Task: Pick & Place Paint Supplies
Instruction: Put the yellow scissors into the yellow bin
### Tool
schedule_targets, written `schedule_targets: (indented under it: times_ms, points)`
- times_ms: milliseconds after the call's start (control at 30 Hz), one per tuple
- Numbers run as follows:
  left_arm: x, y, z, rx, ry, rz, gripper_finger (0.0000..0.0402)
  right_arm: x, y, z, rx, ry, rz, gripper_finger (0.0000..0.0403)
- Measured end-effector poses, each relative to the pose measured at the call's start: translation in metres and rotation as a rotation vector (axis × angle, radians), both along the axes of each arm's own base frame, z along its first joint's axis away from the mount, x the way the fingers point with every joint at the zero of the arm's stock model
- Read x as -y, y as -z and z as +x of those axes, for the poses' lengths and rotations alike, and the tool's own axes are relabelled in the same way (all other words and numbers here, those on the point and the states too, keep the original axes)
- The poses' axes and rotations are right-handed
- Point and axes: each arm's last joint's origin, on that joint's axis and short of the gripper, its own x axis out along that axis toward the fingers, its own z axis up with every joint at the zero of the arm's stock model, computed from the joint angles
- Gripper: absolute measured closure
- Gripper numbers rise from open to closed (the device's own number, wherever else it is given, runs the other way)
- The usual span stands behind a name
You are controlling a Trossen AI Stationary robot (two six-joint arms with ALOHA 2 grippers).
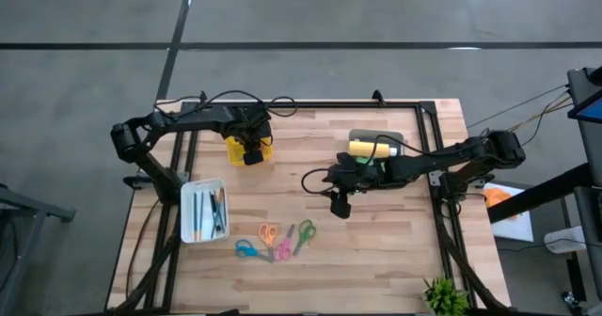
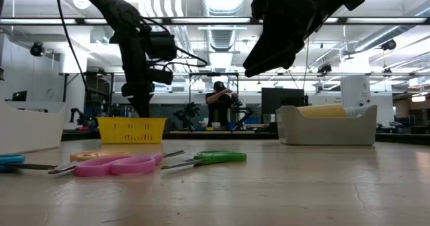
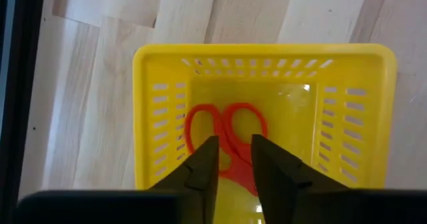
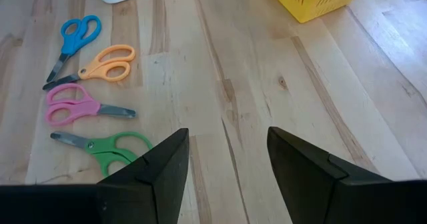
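Four pairs of scissors are lying nearest the front edge of the wooden table [image 1: 376, 250]: blue scissors [image 1: 246, 250], orange scissors [image 1: 269, 231], pink scissors [image 1: 283, 248] and green scissors [image 1: 304, 235], close together. Just behind them to the left, a white tray [image 1: 188, 196] is holding thin brushes and pens [image 1: 214, 213]. Toward the middle, the right gripper [image 4: 227, 154] is hovering above bare wood with its fingers spread apart and nothing between them. Farther back on the right, a grey bin [image 1: 395, 137] is holding a yellow paint bottle [image 1: 369, 148] lying on its side. At the back left, the left gripper [image 3: 233, 161] is hanging over a yellow basket [image 3: 373, 117], its fingers parted a little and gripping nothing, while red scissors [image 3: 223, 134] are lying inside the basket just below them.
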Motion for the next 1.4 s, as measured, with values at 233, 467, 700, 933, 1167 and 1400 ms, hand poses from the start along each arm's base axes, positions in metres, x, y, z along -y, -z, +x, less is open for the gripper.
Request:
schedule_targets:
  times_ms: [233, 467, 700, 933, 1167, 1400]
  points:
    - [0.000, 0.000, 0.000, -0.001, 0.005, 0.001, 0.0282, 0.000, 0.000, 0.000, 0.000, 0.000, 0.000, 0.0202]
    - [-0.003, -0.011, 0.005, 0.011, -0.001, 0.007, 0.0281, 0.000, 0.000, 0.000, 0.000, 0.000, 0.000, 0.0202]
    - [0.004, -0.031, 0.015, 0.027, -0.033, -0.017, 0.0281, 0.000, 0.000, 0.000, 0.000, 0.000, 0.000, 0.0202]
    - [0.034, -0.037, 0.026, 0.011, -0.128, -0.085, 0.0280, 0.000, 0.000, 0.000, 0.000, 0.000, 0.000, 0.0202]
    - [0.082, -0.036, 0.040, 0.024, -0.214, -0.148, 0.0281, 0.000, 0.000, 0.000, 0.000, 0.000, 0.000, 0.0202]
    - [0.148, -0.035, 0.045, -0.001, -0.208, -0.187, 0.0281, 0.000, 0.000, 0.000, 0.000, 0.000, 0.000, 0.0202]
